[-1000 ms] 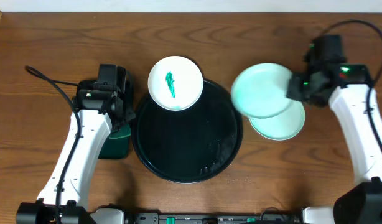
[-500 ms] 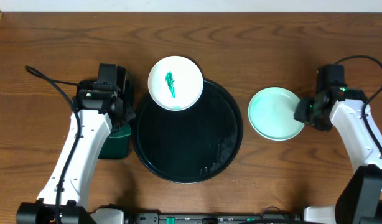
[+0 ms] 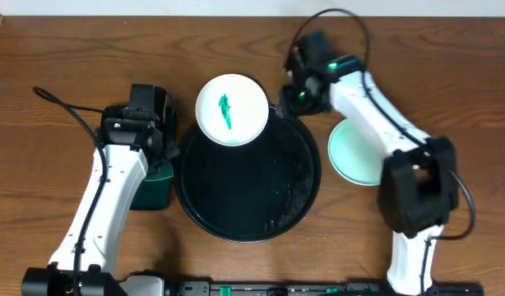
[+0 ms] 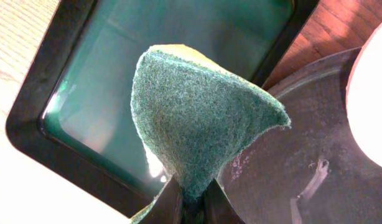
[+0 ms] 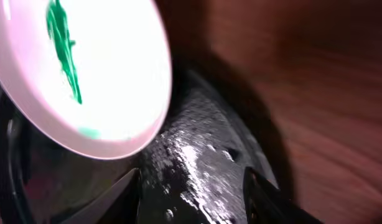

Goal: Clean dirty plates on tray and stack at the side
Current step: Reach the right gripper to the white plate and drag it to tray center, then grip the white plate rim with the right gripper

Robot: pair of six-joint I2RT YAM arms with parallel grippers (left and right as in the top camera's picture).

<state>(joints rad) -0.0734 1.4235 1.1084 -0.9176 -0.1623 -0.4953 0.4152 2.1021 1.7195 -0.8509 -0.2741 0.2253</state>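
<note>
A white plate (image 3: 231,109) with a green smear rests on the far-left rim of the black tray (image 3: 244,189). Clean pale-green plates (image 3: 355,156) lie stacked on the table right of the tray, partly hidden by my right arm. My right gripper (image 3: 295,97) is open and empty at the tray's far right rim. In the right wrist view its jaws (image 5: 191,180) frame wet tray surface (image 5: 178,146), just right of the smeared plate (image 5: 110,74). My left gripper (image 4: 190,199) is shut on a green sponge (image 4: 197,118) above the small dark-green tray (image 4: 41,106).
The dark-green rectangular tray (image 3: 151,193) sits against the black tray's left rim. The black tray's surface is wet with droplets (image 3: 289,197). Bare wooden table lies in front and at far right. A cable (image 3: 63,103) trails from the left arm.
My right arm let go of the second clean plate on the stack, then swung left across the table to the tray's far right rim. The left arm has not moved.
</note>
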